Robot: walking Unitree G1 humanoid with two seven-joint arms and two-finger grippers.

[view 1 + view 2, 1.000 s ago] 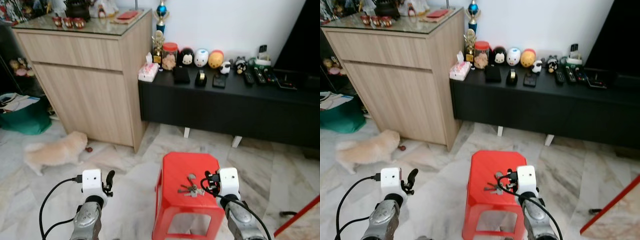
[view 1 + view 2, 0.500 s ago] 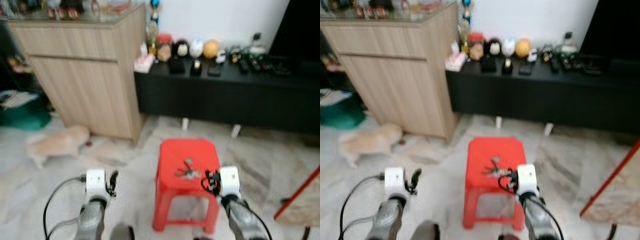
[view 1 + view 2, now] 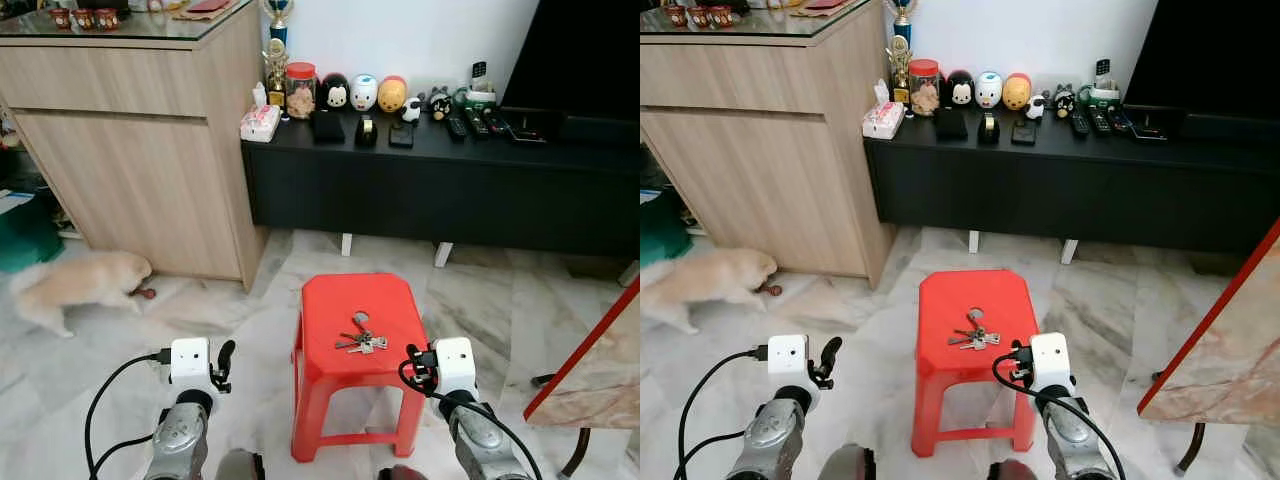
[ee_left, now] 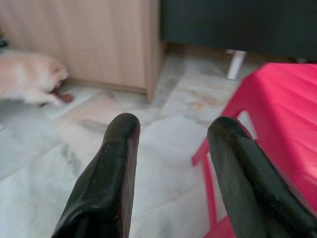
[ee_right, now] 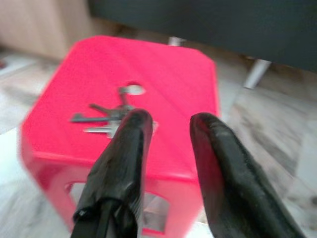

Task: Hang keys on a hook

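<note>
The keys (image 3: 358, 338) lie near the middle of the stool (image 3: 330, 300), which stands on the floor before the low console (image 3: 440, 190). A cabinet (image 3: 130, 150) stands left of the console, a dog (image 3: 70, 290) before it.

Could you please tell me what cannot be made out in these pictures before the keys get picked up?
- Keys on the red stool: too small in the eye views, blurred and partly behind a finger of the right gripper in its wrist view; their number is unclear.
- Dog: blurred, its head against the wooden cabinet.
- Items on the cabinet top: cut off by the upper edge.
</note>
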